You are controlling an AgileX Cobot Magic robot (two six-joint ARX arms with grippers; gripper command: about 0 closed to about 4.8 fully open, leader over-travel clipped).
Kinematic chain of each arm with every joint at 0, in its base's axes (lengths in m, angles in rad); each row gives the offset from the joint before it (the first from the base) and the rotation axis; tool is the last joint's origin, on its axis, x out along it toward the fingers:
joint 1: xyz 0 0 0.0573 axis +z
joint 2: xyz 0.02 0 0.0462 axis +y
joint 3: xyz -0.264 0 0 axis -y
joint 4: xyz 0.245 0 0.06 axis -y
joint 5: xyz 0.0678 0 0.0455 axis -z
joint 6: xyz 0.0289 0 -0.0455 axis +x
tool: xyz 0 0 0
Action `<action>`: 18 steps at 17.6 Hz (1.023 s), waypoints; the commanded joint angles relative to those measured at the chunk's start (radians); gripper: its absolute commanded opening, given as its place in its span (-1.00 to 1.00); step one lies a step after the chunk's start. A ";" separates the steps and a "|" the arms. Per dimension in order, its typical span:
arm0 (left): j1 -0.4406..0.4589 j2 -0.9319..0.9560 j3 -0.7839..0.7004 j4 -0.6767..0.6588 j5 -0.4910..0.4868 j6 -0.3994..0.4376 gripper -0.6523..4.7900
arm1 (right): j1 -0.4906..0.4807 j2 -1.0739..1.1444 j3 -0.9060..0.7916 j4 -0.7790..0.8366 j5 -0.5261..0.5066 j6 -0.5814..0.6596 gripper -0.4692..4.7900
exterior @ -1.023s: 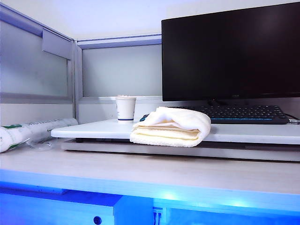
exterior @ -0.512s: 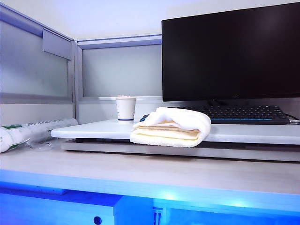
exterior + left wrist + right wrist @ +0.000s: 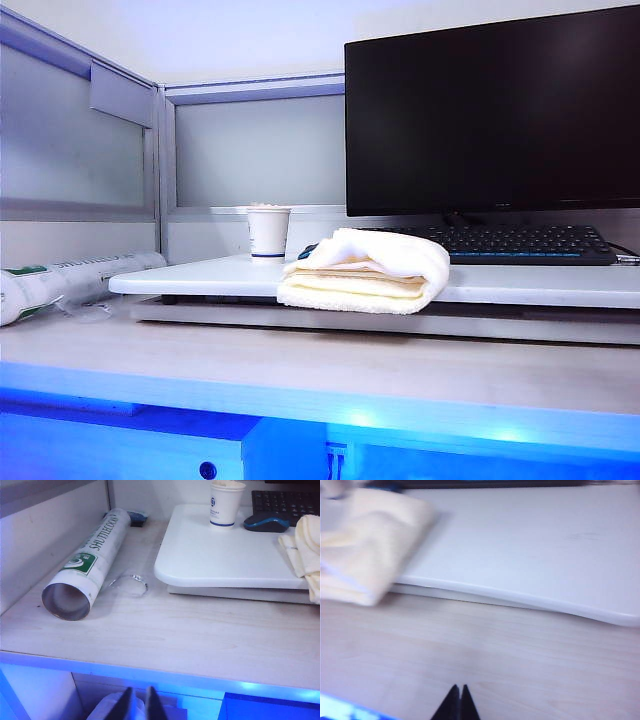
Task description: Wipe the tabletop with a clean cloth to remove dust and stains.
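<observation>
1. Nothing has budged in the exterior view: cloth still on the tabletop, centre frame, no arms visible.
2. Only wrist views show grippers: right gripper pinched together over the desk, left gripper slightly apart, empty.

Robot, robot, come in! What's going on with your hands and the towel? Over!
Left gripper off the desk edge, holding nothing. Right gripper shut, empty, over desk. Cloth untouched on tabletop. Paper cup on it.

Glossy smooth white tabletop; fluffy cream cloth; matt pale wood-grain worktop; paper cup; printed cardboard-like tube.
</observation>
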 commanded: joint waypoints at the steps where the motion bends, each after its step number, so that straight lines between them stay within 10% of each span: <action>1: 0.001 0.000 0.000 -0.001 0.005 0.028 -0.73 | 0.000 -0.109 -0.042 0.018 -0.019 -0.024 -0.84; 18: 0.001 0.000 0.000 -0.043 0.034 0.031 -0.78 | -0.004 -0.143 -0.185 0.055 -0.060 -0.121 -0.82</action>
